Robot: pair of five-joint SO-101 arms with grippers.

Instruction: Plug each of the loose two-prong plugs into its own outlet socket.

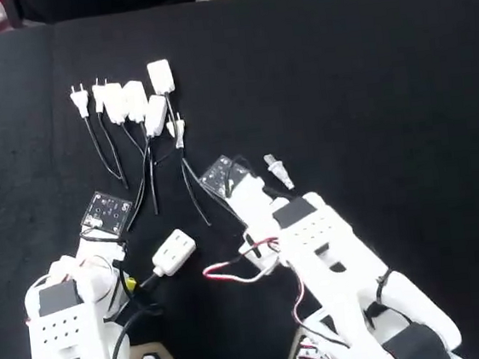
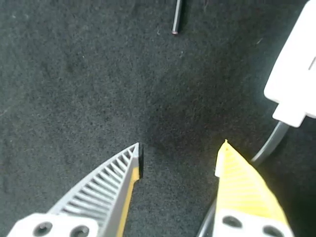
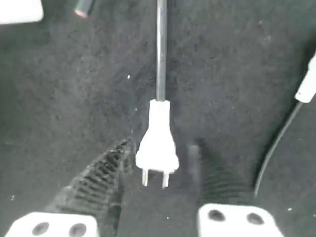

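A white two-prong plug (image 3: 157,143) lies on the black cloth between the fingers of my right gripper (image 3: 160,146), prongs toward the wrist, cord running away. The gripper is open around it, with small gaps on both sides. From above, the right gripper (image 1: 224,175) sits mid-table and covers that plug. My left gripper (image 2: 181,144) is open over bare cloth, beside a white outlet socket (image 2: 296,64) on a dark cord. From above, the left gripper (image 1: 106,215) is left of that socket (image 1: 174,251). Another loose plug (image 1: 277,171) lies right of the right gripper.
A cluster of white sockets (image 1: 135,100) and loose plugs (image 1: 79,99) with black cords lies at the back left. One plug (image 1: 177,128) lies just behind the right gripper. Black cloth stretches bare to the right and far side.
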